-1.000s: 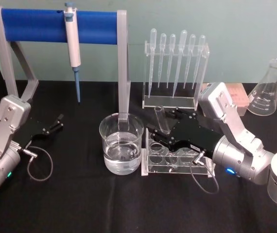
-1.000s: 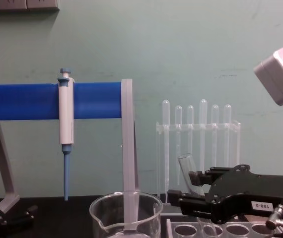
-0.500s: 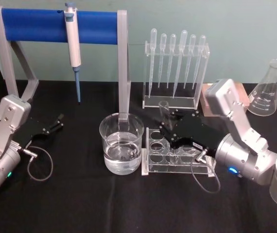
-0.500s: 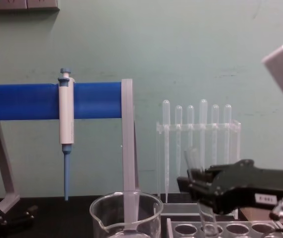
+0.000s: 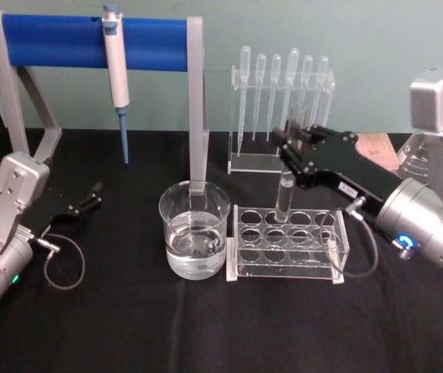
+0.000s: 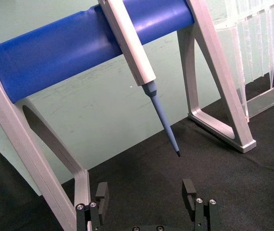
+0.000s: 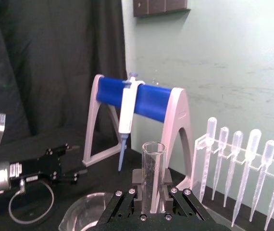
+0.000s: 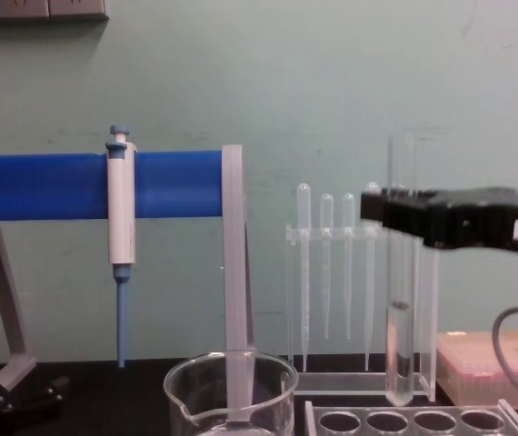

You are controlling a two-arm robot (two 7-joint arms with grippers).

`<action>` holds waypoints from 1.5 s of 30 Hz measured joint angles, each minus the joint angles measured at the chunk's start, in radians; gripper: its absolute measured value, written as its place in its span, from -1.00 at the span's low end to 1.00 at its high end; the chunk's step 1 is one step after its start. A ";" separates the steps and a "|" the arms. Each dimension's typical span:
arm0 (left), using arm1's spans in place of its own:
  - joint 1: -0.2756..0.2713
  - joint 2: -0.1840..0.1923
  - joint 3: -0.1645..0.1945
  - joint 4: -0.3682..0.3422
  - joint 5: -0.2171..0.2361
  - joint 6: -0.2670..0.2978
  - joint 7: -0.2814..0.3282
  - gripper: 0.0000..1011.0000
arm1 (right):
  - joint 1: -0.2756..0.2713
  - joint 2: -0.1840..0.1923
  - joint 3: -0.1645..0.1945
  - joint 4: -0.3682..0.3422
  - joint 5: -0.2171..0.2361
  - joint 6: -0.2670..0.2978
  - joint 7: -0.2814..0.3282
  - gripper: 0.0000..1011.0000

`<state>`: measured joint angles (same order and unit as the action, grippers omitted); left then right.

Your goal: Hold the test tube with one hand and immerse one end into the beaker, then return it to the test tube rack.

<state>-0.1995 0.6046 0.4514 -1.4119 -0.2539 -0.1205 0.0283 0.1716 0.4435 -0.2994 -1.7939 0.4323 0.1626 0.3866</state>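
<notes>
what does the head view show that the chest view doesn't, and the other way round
Head, not chest: the water in the beaker and the test tube rack's full grid of holes. Chest, not head: the test tube from the side, its round bottom hanging just over the rack's top. Both: the right hand shut on the tube, the beaker's rim, the blue pipette stand. The left hand sits parked, open, at the left.

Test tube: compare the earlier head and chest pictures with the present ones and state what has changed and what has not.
The right gripper, fingers now shut on the test tube, rose, taking the tube from a low tilt at the rack to upright, its round end just above the holes. The beaker, the rack and the left gripper, parked open at the left, stayed put.
</notes>
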 joint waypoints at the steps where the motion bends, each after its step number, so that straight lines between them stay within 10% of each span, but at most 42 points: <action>1: 0.000 0.000 0.000 0.000 0.000 0.000 0.000 0.98 | 0.000 0.001 0.005 -0.007 0.009 0.004 -0.007 -0.55; 45: 0.000 0.000 0.000 0.000 0.000 0.000 0.000 0.98 | 0.004 0.003 0.003 -0.006 0.017 0.005 -0.016 -0.55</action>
<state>-0.1996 0.6047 0.4514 -1.4120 -0.2539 -0.1205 0.0283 0.1758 0.4468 -0.2965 -1.8002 0.4490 0.1674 0.3705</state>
